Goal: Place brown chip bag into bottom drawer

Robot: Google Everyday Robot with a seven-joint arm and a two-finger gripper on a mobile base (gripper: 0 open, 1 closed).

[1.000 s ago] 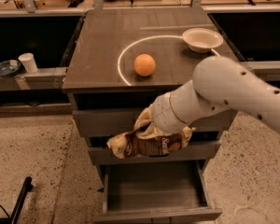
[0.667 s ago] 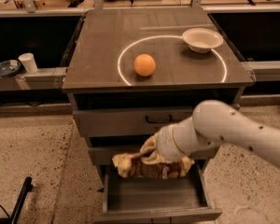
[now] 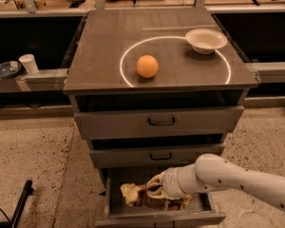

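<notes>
The brown chip bag (image 3: 142, 196), dark brown with pale tan ends, hangs from my gripper, being lowered into the open bottom drawer (image 3: 115, 198). My gripper (image 3: 154, 186) comes in from the right on a white arm and sits right over the bag's middle, in contact with it. The gripper hides part of the bag. The two upper drawers with black handles are shut.
An orange (image 3: 147, 66) and a white bowl (image 3: 205, 40) sit on the cabinet top inside a white circle. A white cup (image 3: 28, 63) and a dark dish (image 3: 6, 69) stand on a ledge at the left. A black bar (image 3: 21, 204) lies on the floor at lower left.
The arm has dropped from the middle drawer's height down into the bottom drawer, carrying the chip bag with it. The bag is still held in the gripper.
</notes>
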